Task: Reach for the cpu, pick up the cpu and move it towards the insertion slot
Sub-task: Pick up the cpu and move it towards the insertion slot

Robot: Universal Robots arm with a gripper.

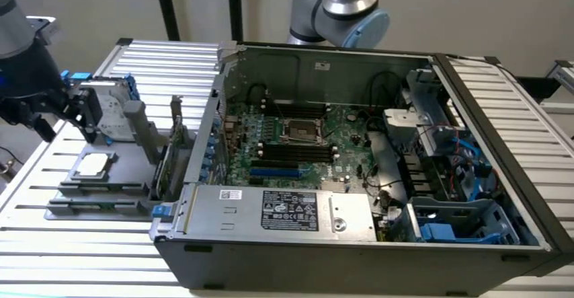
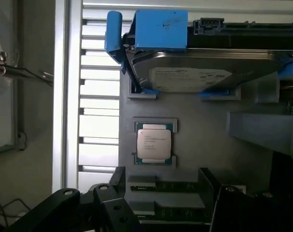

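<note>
Beneath the wide-open, empty fingers, the cpu lies untouched on its grey tray.

Wall: plain, pale beige, running behind the bench's far edge
Bench: silvery ribbed metal slats with dark gaps between them, reaching the exterior view's left and right edges
Posts: two, black, upright, standing against the wall just past the bench's far edge
Light: soft and even, with a pale sheen on the slats

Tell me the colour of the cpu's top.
The cpu top is silvery-grey; clearest in the wrist view.
</note>
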